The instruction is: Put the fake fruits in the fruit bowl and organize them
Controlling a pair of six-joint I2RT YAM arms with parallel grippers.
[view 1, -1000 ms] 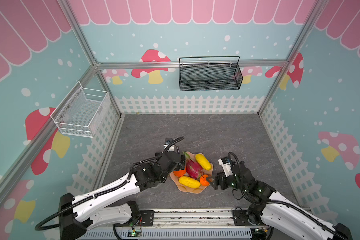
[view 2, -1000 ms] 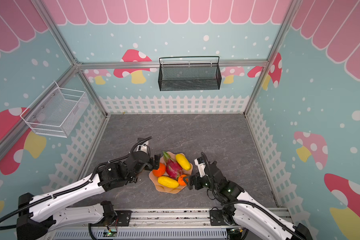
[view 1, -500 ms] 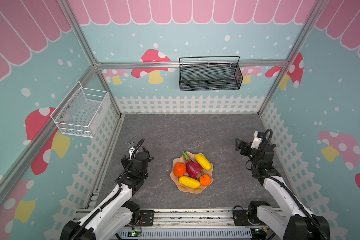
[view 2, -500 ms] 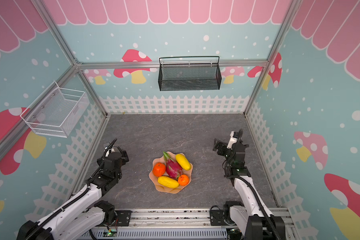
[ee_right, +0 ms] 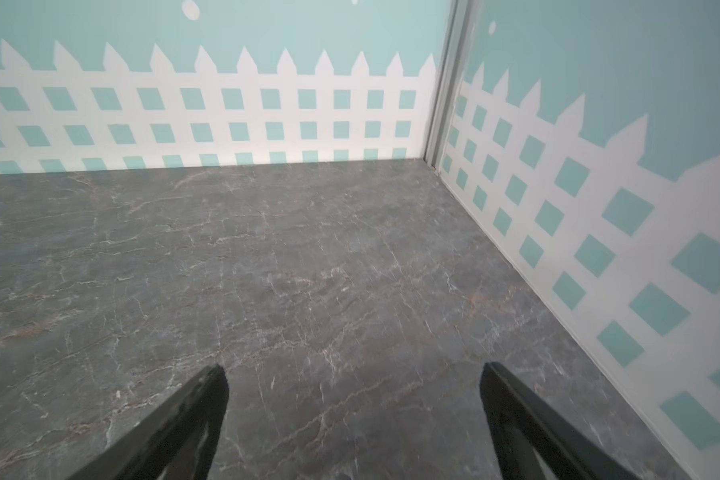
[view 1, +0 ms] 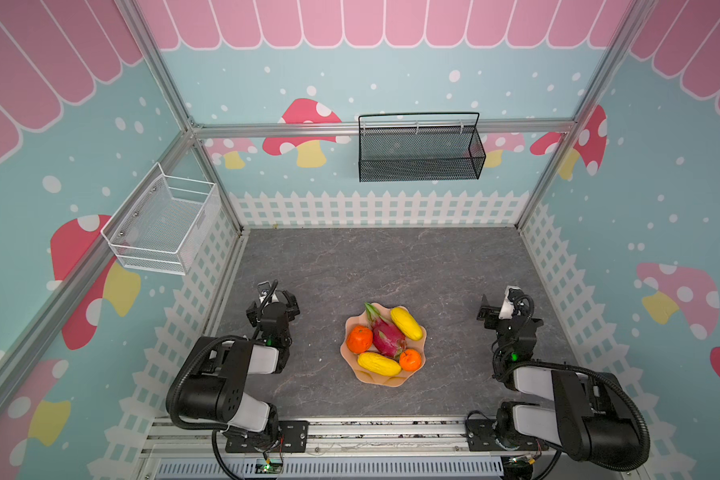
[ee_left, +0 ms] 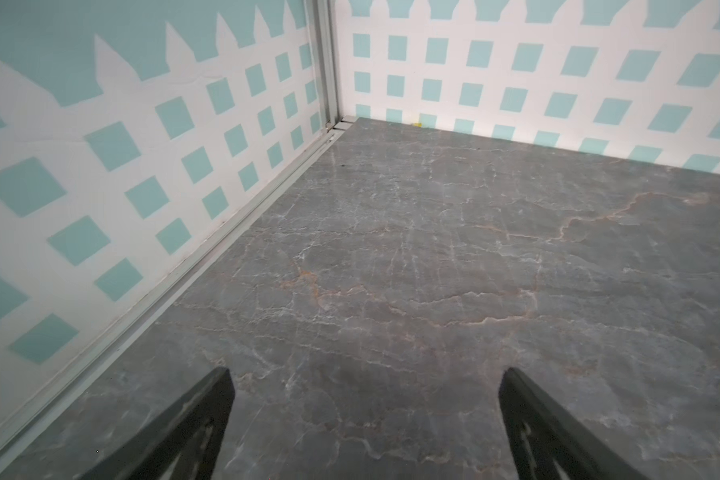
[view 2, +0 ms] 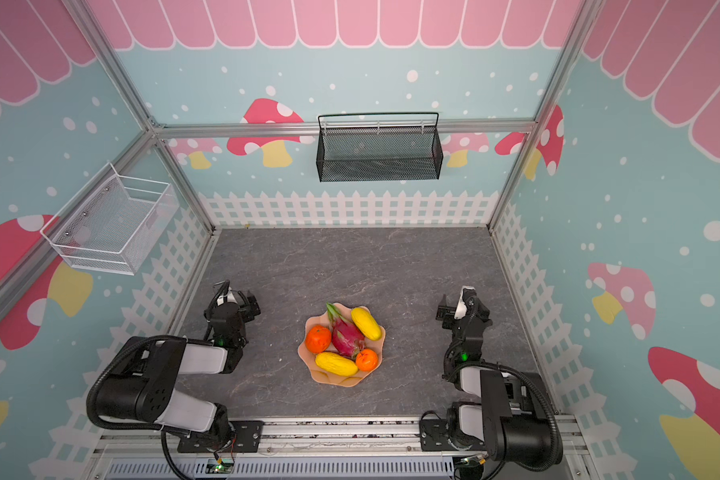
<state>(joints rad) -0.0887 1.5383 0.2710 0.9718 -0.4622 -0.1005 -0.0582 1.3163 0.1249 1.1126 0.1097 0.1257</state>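
The peach-pink fruit bowl [view 1: 385,380] [view 2: 333,380] sits on the grey floor near the front middle, in both top views. Inside it lie the fake fruits: a magenta dragon fruit [view 1: 385,334], two round orange ones [view 1: 359,339] [view 1: 410,359] and two yellow oblong ones [view 1: 406,323] [view 1: 378,363]. My left gripper [view 1: 272,300] [ee_left: 366,386] is well left of the bowl, open and empty over bare floor. My right gripper [view 1: 491,309] [ee_right: 352,382] is well right of the bowl, also open and empty. Neither wrist view shows the bowl.
A black mesh basket [view 1: 420,151] hangs on the back wall and a white wire basket [view 1: 163,226] on the left wall. White-fence walls close in the floor on three sides. Both arms are folded back near the front rail [view 1: 350,432].
A second ago both grippers were at the bowl's sides. They have drawn away to the left and right, and both arms have folded back toward the front.
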